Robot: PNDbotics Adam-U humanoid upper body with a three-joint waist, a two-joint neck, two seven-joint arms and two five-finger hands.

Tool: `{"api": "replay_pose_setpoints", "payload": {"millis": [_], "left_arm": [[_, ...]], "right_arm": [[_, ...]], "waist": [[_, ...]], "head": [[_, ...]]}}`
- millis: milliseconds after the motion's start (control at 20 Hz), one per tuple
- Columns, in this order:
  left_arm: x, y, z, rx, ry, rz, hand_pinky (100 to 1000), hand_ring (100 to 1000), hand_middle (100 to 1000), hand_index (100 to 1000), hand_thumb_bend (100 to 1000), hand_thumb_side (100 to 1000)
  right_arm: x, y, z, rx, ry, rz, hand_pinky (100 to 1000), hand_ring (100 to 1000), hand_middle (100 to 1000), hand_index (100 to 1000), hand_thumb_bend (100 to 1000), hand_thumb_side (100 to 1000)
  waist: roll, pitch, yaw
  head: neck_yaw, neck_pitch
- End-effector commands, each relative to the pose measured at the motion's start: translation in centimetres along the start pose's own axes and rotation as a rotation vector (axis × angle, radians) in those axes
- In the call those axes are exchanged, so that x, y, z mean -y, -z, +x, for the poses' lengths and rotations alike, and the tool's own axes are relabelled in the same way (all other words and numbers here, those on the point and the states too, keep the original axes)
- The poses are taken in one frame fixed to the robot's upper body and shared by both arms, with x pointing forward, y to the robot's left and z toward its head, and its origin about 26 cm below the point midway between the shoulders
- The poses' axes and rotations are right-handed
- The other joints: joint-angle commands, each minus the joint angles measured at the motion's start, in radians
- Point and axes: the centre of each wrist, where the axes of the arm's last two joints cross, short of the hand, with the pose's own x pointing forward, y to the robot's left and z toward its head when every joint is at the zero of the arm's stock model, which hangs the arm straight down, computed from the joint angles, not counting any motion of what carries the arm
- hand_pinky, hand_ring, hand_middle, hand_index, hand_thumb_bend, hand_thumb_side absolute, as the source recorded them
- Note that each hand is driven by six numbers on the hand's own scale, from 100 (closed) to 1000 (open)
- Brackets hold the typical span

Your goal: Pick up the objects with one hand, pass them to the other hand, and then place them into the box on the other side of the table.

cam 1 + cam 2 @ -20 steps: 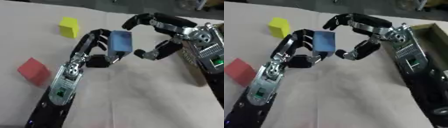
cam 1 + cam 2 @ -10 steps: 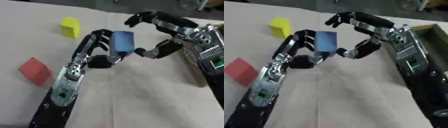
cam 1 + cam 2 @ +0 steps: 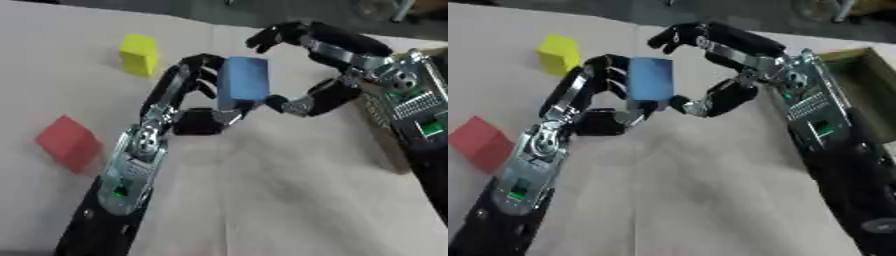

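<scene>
Blue block (image 3: 242,82) at upper centre is staying pinched in my left hand (image 3: 194,102) while I'm keeping the right hand (image 3: 719,70), fingers still apart, round it — handover nearly made, w/ box (image 3: 859,75) at right edge waiting.

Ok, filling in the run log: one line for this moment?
phase: handover | left robot hand: holds blue block | right robot hand: open around it | box: right

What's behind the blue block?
The left hand's fingers curl behind the blue block, holding it above the table. The block's back face is hidden.
</scene>
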Motion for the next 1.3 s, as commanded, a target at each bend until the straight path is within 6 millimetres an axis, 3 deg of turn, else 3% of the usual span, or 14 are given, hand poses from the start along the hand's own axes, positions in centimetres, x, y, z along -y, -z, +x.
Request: {"api": "replay_pose_setpoints", "payload": {"millis": [50,800,1000,1300], "left_arm": [[0.2,0.4,1.3,0.043,-0.012,0.0,562,609,442,567,100,146],[0.9,1.0,1.3,0.032,-0.018,0.024,558,605,440,565,100,160],[1.0,1.0,1.3,0.034,-0.014,0.032,556,604,439,564,100,161],[1.3,1.0,1.8,0.065,-0.021,-0.001,558,607,440,564,100,163]], "right_arm": [[0.5,-0.1,0.0,0.002,-0.011,0.001,1000,845,855,930,299,100],[0.4,0.0,0.1,0.013,0.025,0.031,1000,847,858,933,250,100],[0.4,0.0,0.0,0.013,0.038,0.045,1000,849,860,936,272,100],[0.2,0.1,-0.3,0.004,0.055,0.053,1000,846,856,937,216,100]], "waist": [[-0.006,-0.03,-0.001],[-0.006,-0.028,0.0],[-0.005,-0.027,-0.001],[-0.004,-0.024,-0.001]], "head": [[-0.002,-0.009],[0.001,-0.011],[0.0,-0.012],[-0.002,-0.012]]}}
